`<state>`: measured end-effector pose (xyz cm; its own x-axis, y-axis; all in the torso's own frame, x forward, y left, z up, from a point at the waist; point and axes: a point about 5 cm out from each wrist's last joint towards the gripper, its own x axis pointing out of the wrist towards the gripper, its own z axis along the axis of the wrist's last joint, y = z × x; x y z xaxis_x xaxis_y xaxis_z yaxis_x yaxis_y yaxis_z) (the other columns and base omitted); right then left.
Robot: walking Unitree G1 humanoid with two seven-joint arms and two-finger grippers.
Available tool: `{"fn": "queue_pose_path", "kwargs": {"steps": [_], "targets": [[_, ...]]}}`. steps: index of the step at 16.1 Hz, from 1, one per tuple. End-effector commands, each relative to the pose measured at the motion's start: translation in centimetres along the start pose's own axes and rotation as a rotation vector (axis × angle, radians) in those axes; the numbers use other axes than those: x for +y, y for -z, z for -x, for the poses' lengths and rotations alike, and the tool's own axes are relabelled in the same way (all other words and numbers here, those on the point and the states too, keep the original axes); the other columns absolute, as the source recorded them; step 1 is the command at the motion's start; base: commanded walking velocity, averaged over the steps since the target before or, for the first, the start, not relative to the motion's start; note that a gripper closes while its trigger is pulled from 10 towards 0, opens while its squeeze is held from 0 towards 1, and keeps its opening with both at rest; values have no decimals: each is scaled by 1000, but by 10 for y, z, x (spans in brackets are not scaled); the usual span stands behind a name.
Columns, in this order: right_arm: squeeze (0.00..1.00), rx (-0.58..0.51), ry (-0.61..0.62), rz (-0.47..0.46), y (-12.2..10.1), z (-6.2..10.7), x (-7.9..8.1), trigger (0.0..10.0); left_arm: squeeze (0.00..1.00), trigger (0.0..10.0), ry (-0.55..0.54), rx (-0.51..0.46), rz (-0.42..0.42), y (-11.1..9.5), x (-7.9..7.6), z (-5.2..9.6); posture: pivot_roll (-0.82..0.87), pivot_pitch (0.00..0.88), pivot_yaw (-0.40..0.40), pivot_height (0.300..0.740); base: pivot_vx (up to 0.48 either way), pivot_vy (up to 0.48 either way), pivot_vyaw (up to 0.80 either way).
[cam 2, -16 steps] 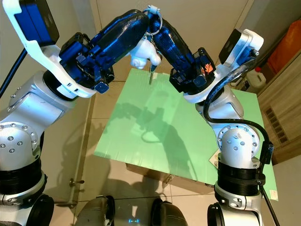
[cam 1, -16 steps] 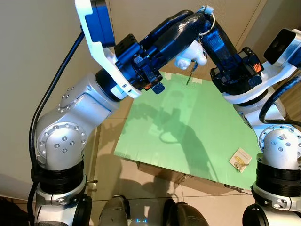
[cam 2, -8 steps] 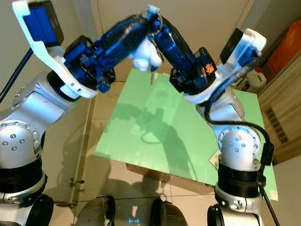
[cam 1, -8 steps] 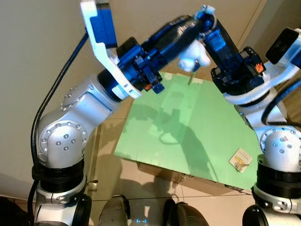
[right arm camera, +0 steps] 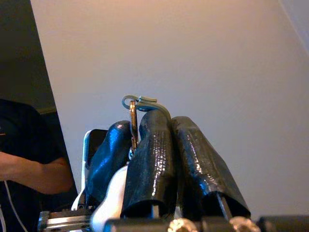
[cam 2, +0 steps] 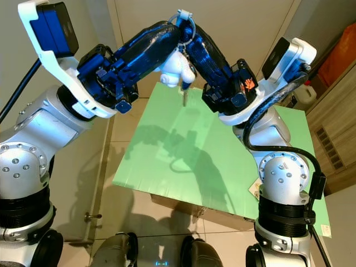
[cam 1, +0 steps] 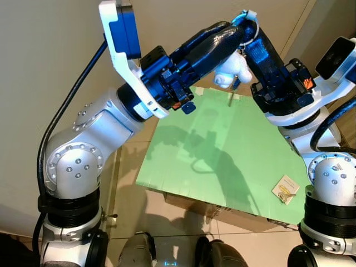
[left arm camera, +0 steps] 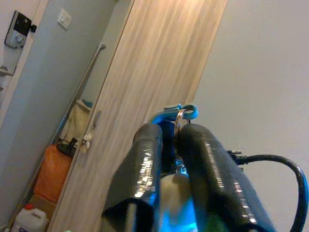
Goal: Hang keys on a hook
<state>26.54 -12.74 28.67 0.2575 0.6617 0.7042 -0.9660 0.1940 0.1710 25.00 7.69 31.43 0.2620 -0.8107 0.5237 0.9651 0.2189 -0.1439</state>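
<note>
— Both arms have kept their height since a second ago, so the key bunch (cam 2: 181,61) still sits high, near the top centre of the right eye view, above the far edge of the green table (cam 2: 183,156). What holds it?

— The left gripper (cam 2: 177,28) and the right gripper (cam 2: 189,32) meet fingertip to fingertip there. In the right wrist view both fingers are pressed together by the pale clip and key ring (right arm camera: 133,121); in the left they stand a little apart, with the ring in the gap. A white plush charm (cam 1: 229,71) and a thin key (cam 2: 182,95) dangle below.

— And a hook?

— I cannot make one out; a plain wall stands behind.

— Then how to proceed well?

— I judge one gripper should keep its pinch while the other lets go, so the ring hangs free and open. A small packet (cam 1: 286,188) lies near the table's right corner, well apart.
</note>
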Motion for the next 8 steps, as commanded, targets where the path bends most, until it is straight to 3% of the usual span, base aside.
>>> {"fn": "queue_pose_path", "kwargs": {"steps": [1, 8], "targets": [[0, -2, -38, 0, -1, -5, 7, 10000, 0, 0, 63, 13, 0, 0, -9, -6, 89, 129, -13, 740, 0, 0, 0], [0, 1, -38, 0, 0, -6, 7, 10000, 0, 0, 54, 3, -7, -2, -9, -6, 90, 126, -15, 740, 0, 0, 0]]}}
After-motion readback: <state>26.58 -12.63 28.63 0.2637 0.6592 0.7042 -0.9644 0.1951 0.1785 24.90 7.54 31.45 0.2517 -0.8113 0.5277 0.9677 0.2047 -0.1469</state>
